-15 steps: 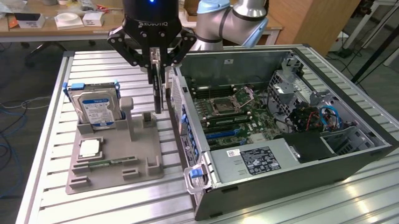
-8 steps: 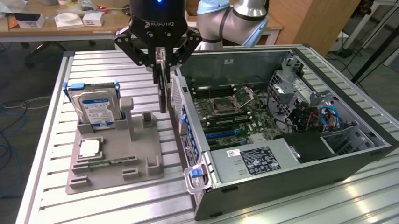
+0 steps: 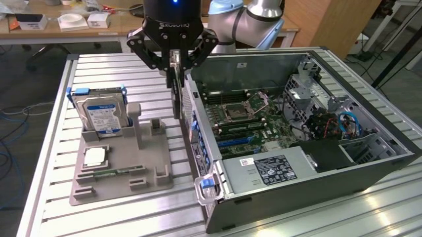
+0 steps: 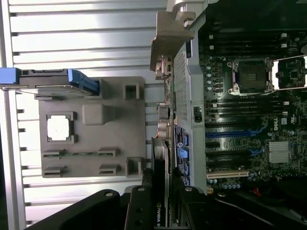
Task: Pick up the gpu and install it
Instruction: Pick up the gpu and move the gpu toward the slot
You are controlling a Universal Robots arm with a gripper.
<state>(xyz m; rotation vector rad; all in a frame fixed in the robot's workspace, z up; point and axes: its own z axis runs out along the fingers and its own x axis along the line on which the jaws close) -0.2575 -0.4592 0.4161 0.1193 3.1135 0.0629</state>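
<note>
I'm watching the slatted table (image 3: 99, 64), which is carrying everything. The open case (image 3: 316, 182) is lying on its side on the exterior view's right, with its motherboard (image 3: 254, 116) facing up. The grey tray (image 3: 118, 185) is sitting just beside the case, on the exterior view's left. A hard drive (image 3: 102, 116) is standing upright in the tray's far left corner.

The claw (image 3: 175, 64) is hanging over the gap where tray and case meet. It is clamping the gpu (image 3: 176, 98) between its fingers. The card is hanging on edge, straight down from the claw, clear of the tray and level with the case's left wall. I cannot tell whether its lower end is touching that wall.

A square chip (image 3: 97, 156) is lying flat in the tray. A memory stick (image 3: 112, 173) is lying nearer the tray's near edge.
</note>
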